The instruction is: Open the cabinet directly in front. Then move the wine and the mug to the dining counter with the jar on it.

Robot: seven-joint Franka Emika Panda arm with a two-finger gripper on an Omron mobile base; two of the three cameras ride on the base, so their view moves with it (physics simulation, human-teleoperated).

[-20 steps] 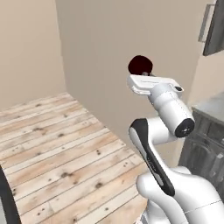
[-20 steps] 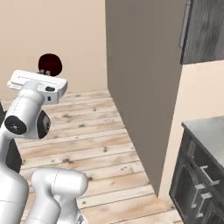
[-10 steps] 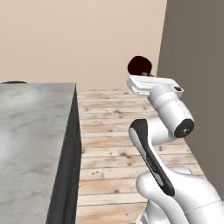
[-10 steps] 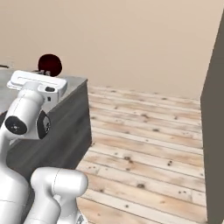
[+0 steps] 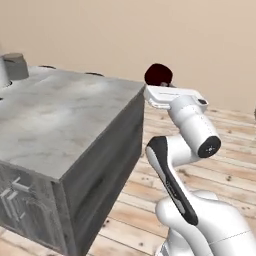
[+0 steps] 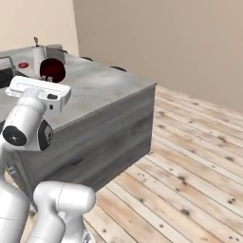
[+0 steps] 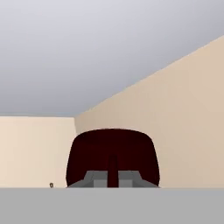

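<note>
Hand view entry: mug in carry, counter now alongside

Item 1, mug (image 7: 112, 159). Dark red, rounded. We see it close before the hand camera, with the fingers clenched on its narrow handle. In the left base view it rides above the white hand (image 5: 158, 75), held high and clear of every surface.

Item 2, gripper (image 7: 113, 180). Closed tight on the mug; nothing else touched.

Item 3, change noted. A second ago both base views showed wall, plank floor and dark cabinets at the right edge; half a second ago the counter came in at one side; now the whole scene has shifted again and the counter (image 5: 65, 120) lies close by. We judge the base has been turning and driving, the mug carried with it unchanged.

Item 4, meaning for the task. Transport leg nearly closed; setting down remains.

Item 5, surroundings. Jar (image 6: 23, 66), small and far along the top in the right base view. A pale upright object (image 6: 39, 56) stands near the far edge.

Item 6, obstructions. The near corner lies between arm and top; the mug must clear that edge.
</note>
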